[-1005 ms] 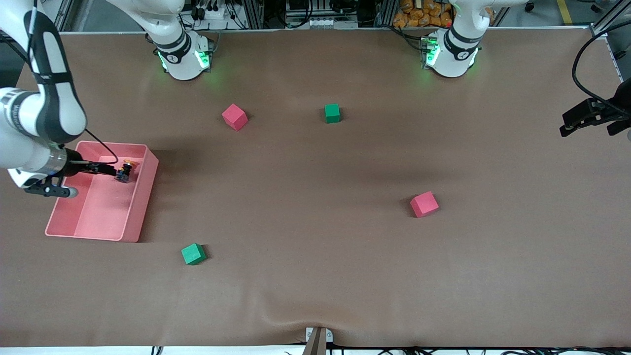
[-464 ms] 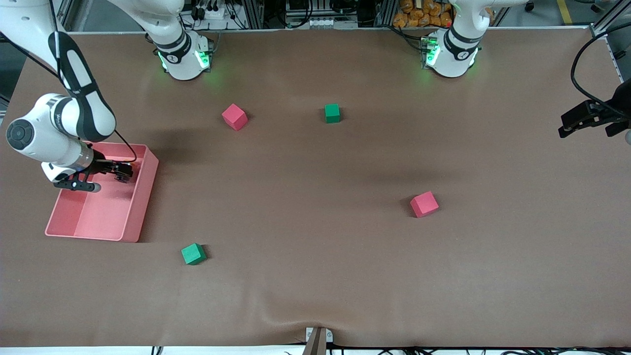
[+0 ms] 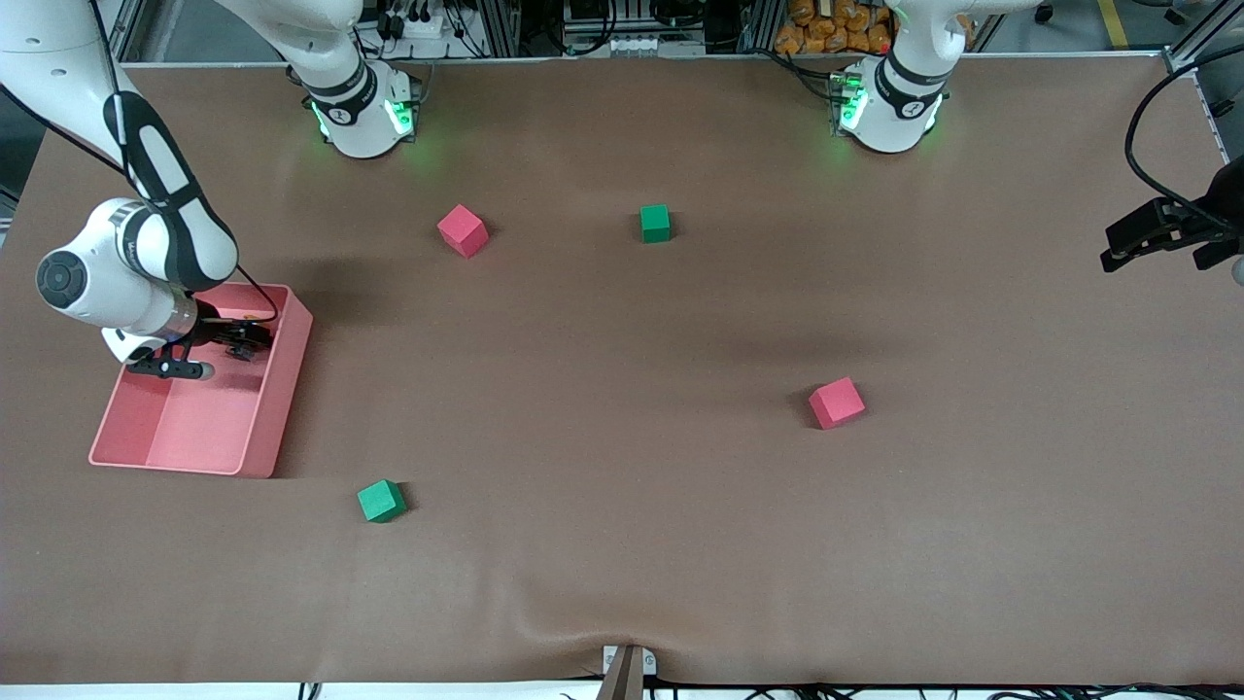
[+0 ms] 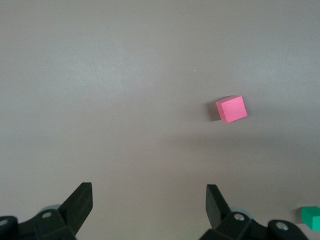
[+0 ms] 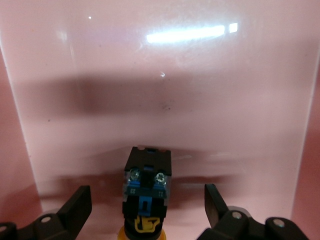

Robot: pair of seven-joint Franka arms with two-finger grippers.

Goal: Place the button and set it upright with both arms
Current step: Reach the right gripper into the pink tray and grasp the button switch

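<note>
- Reaching into the pink bin (image 3: 277, 389) at the right arm's end of the table: right gripper (image 3: 243, 340), low over the part of the bin farthest from the front camera.
- Spreading wide in the right wrist view: right gripper's black fingers (image 5: 75, 207), one to each side of the button (image 5: 146, 192), neither touching it.
- Lying on its side on the bin's pink floor: button, black-and-blue body pointing away from the wrist camera, a bit of yellow-orange showing at the end nearest the gripper.
- Hiding the button in the front view: the right gripper's dark bulk.
- Waiting at the left arm's end of the table, up over bare brown tabletop (image 3: 622, 544): left gripper (image 3: 1161, 233), fingers (image 4: 77, 202) spread apart, nothing between them.
- Showing in the left wrist view: one red cube (image 4: 231, 108) and the edge of a green cube (image 4: 311, 217).
- Sitting loose on the tabletop in the front view: red cube (image 3: 463, 230) and green cube (image 3: 655, 223) nearer the bases, a second red cube (image 3: 836, 402) toward the left arm's end, a second green cube (image 3: 381, 501) nearer the front camera than the bin.
</note>
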